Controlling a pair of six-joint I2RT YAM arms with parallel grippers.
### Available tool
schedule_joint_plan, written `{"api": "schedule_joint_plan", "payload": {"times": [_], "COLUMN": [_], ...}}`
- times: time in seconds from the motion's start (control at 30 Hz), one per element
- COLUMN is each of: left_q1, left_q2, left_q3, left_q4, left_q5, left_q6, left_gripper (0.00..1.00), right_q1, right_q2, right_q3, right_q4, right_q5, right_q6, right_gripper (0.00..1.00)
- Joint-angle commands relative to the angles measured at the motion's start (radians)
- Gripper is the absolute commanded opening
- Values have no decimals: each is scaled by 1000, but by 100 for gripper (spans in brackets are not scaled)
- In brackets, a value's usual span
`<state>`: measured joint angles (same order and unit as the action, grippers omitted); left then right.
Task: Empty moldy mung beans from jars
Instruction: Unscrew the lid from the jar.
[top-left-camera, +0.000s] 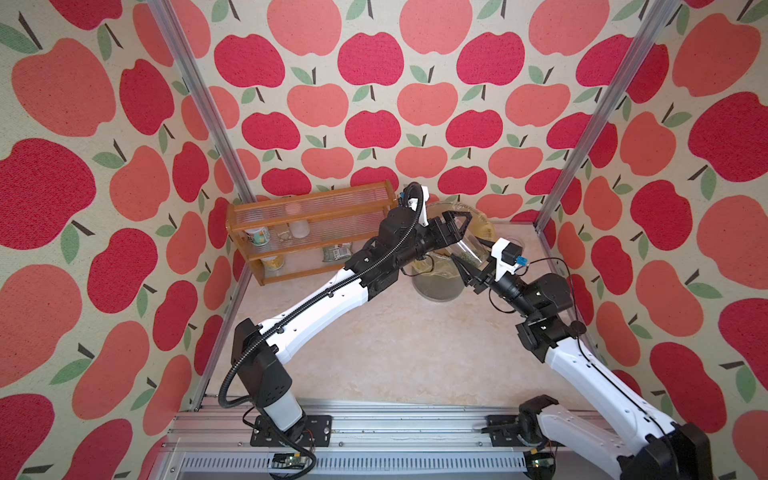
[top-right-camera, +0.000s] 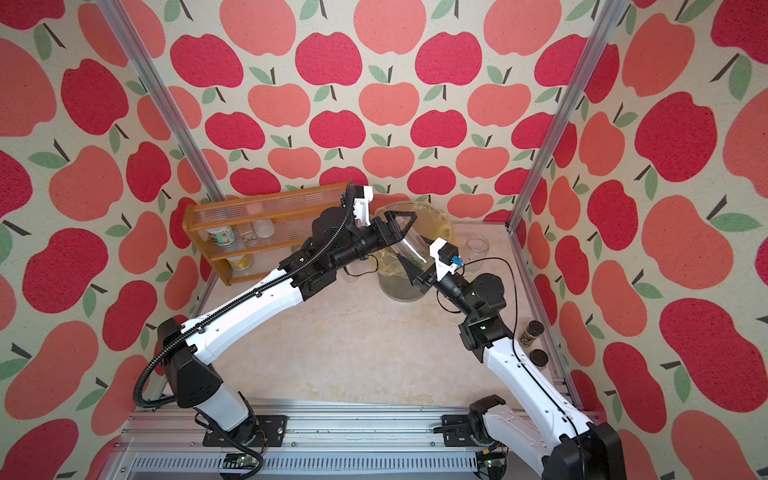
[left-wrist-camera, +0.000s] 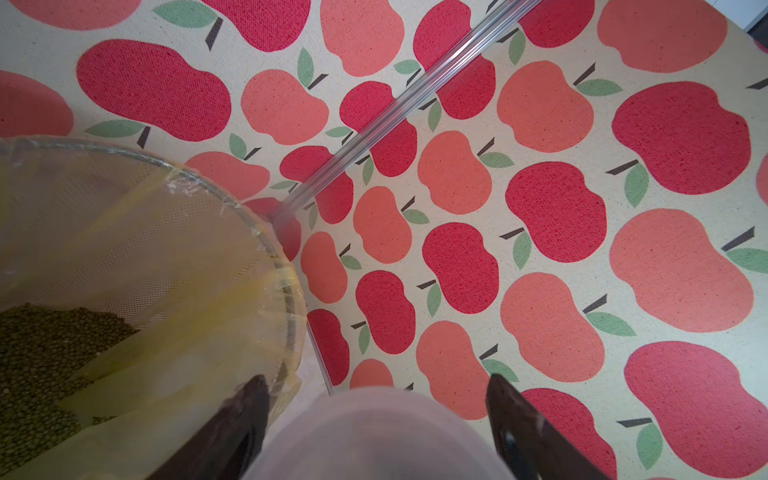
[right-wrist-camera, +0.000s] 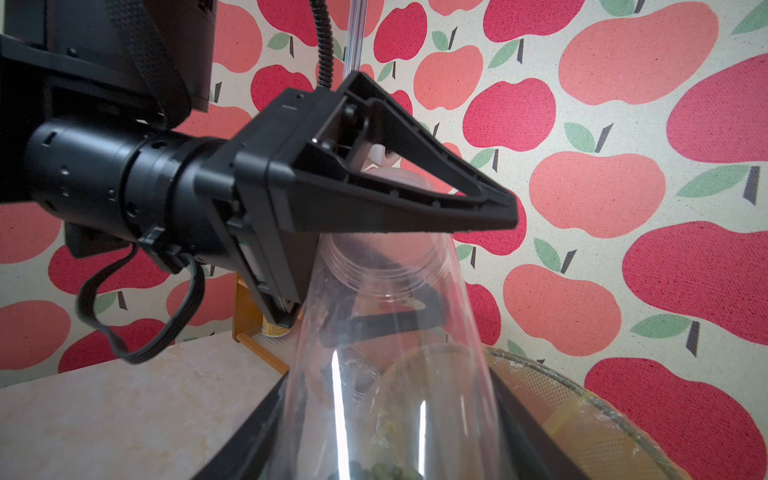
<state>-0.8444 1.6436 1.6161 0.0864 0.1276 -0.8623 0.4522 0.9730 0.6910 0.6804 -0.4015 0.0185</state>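
Note:
My right gripper (top-left-camera: 467, 268) (right-wrist-camera: 390, 395) is shut on a tall clear jar (top-left-camera: 467, 247) (top-right-camera: 411, 249) (right-wrist-camera: 395, 332), held tilted over the grey bin (top-left-camera: 486, 220) (left-wrist-camera: 232, 199) with its yellow bag. A few mung beans (right-wrist-camera: 382, 471) lie at the jar's low end. More mung beans (left-wrist-camera: 41, 353) are heaped inside the bin. My left gripper (top-left-camera: 465, 232) (left-wrist-camera: 376, 384) is at the jar's upper end. Its fingers (left-wrist-camera: 249, 407) stand apart on either side of a pale round cap (left-wrist-camera: 374, 436), with a gap on each side, so it is open.
A wooden rack (top-left-camera: 307, 232) with cans and small containers stands against the back wall on the left. An empty clear jar (top-right-camera: 476, 249) sits right of the bin. Two small dark-capped jars (top-right-camera: 532, 332) stand by the right frame post.

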Motion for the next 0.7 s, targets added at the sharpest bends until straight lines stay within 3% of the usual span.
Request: {"api": "schedule_joint_plan", "payload": {"times": [0.0,0.1,0.33,0.67], "left_q1": [2,13,41,96], "left_q2": [-57,-107,-208,-314], "left_q3": [-82,-113,-198,-367], "left_q4": [158,177,299,404], "left_q5": [11,7,113,140], "left_q6": [59,96,172,134], "left_gripper": [89,94,99,100], "right_q1": [0,-4,-25,-58], "right_q2": [-30,-27,-16,3], "right_q3": [-1,1,6,-26], "right_q4": [8,-10,-2,152], "right_q5": [-6,-6,-7,-101], "right_q6": [23,45,167,368], "right_gripper": [48,48,48,49]}}
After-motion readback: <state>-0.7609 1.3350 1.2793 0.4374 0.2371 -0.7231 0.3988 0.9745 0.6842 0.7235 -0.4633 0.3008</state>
